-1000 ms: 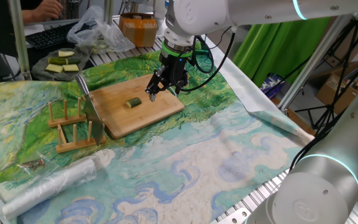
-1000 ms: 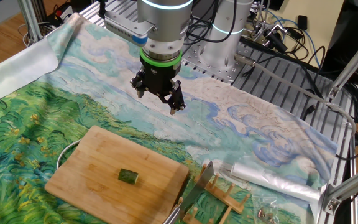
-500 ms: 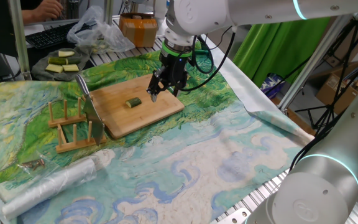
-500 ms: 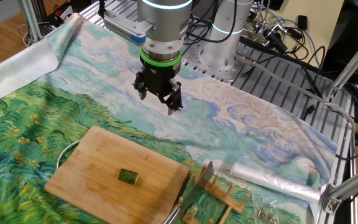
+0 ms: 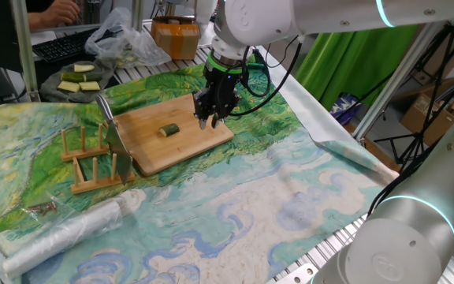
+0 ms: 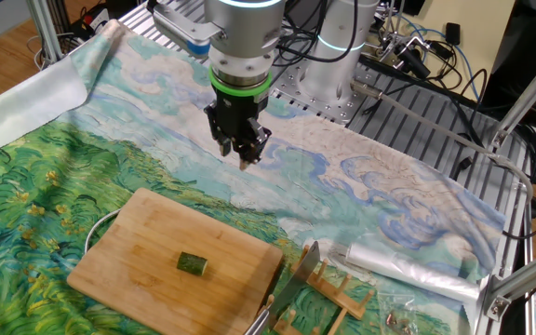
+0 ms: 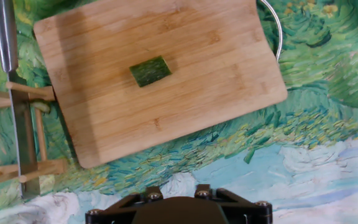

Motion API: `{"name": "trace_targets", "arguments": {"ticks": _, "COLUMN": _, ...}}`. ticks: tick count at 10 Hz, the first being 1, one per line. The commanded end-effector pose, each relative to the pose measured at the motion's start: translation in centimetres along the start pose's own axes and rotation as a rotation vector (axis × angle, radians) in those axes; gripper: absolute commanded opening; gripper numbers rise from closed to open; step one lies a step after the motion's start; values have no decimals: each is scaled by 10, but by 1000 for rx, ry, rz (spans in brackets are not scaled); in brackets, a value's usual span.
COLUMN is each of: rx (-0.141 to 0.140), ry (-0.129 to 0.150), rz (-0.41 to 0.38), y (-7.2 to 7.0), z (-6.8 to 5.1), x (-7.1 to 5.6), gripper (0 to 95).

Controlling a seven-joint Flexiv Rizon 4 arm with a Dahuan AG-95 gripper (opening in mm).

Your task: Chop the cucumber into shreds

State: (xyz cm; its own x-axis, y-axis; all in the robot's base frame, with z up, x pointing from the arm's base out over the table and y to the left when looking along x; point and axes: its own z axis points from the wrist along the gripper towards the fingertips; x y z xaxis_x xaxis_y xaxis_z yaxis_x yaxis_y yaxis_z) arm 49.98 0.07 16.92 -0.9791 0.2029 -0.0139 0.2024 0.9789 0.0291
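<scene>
The cucumber (image 5: 169, 130) is a short dark green chunk lying whole on the wooden board (image 5: 203, 140). It also shows in the other fixed view (image 6: 192, 265) and in the hand view (image 7: 150, 71). No shreds are in view. My gripper (image 5: 210, 122) hangs above the board's right edge, to the right of the cucumber and clear of it. In the other fixed view the gripper (image 6: 242, 158) is above the cloth beyond the board (image 6: 138, 251). Its fingers are partly closed, still apart and empty. The hand view shows only the gripper's body, no fingertips.
A knife (image 5: 113, 126) stands in a wooden rack (image 5: 93, 164) left of the board; it also shows in the hand view (image 7: 17, 124). A plate of pale slabs (image 5: 77, 79) sits at the back left. A plastic roll (image 5: 61, 233) lies on the painted cloth.
The gripper has partly closed, so the fingers that looked wide apart are now closer together. The cucumber and the board have not moved.
</scene>
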Motion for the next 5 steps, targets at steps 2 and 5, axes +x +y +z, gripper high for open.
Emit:
{"name": "trace_targets", "arguments": {"ticks": 2, "rx": 1, "ry": -1, "rz": -8, "y": 1, "z": 3, "x": -1, "gripper": 0}}
{"name": "trace_targets", "arguments": {"ticks": 5, "rx": 13, "ry": 9, "rz": 11, "y": 4, "z": 7, "x": -2, "gripper": 0}}
